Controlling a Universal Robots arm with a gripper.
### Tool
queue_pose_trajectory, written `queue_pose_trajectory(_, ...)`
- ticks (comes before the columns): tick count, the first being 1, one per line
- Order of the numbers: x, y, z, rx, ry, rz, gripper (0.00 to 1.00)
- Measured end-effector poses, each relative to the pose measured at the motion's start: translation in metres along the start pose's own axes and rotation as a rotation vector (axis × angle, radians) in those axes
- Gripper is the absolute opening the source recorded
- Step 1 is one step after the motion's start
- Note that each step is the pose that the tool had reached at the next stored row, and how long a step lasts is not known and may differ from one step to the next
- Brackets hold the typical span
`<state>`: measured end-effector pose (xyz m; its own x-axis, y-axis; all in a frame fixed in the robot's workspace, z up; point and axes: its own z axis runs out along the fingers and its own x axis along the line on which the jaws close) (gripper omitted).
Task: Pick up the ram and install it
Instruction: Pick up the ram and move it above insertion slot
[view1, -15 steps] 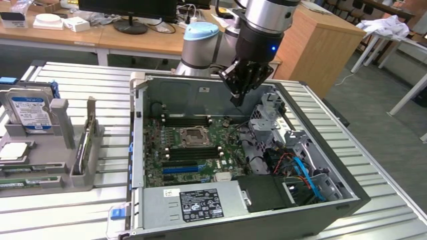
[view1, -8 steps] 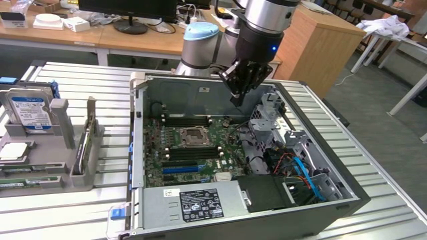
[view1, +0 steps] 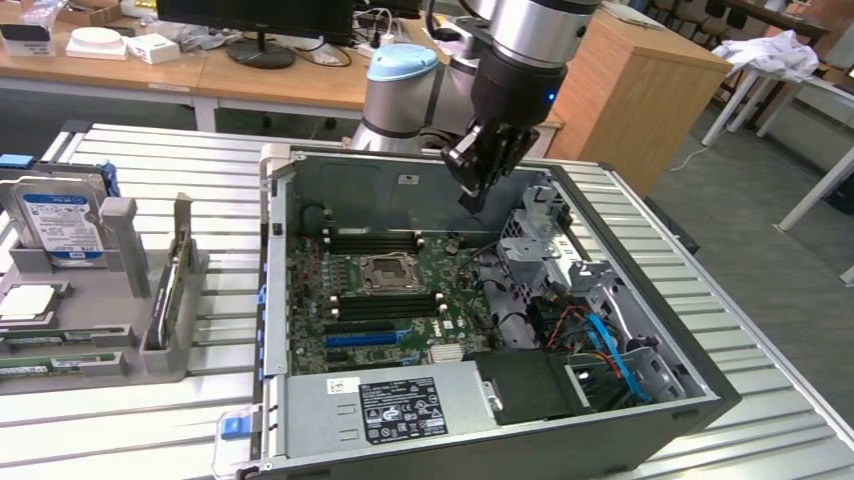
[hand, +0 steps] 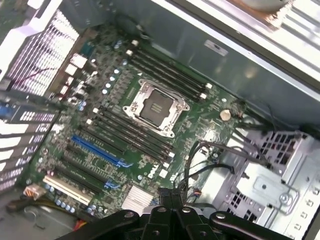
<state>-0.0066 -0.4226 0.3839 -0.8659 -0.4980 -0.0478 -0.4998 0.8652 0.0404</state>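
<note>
A slatted white table (view1: 134, 420) stands before wooden desks (view1: 80, 65), a dark monitor (view1: 254, 15), a wooden cabinet (view1: 641, 90) and grey floor (view1: 747, 200).

The computer case (view1: 387, 190) sits on the table (view1: 160, 160), directly below the fingers (view1: 478, 165). The motherboard (view1: 400, 300) lies inside, beneath them toward the exterior view's left, and the drive cage (view1: 547, 230) toward its right. The parts rack (view1: 120, 330) holding a hard drive (view1: 60, 225) stands well left.

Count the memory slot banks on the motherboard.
2. One bank sits between CPU socket and case wall; the other flanks the socket toward the blue slot. None seems hidden.
</note>
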Motion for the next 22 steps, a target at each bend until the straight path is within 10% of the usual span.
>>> queue_pose_trajectory(22,0.0001,-0.0001,0.0017,-0.0192,0.0161,-0.4,0.1)
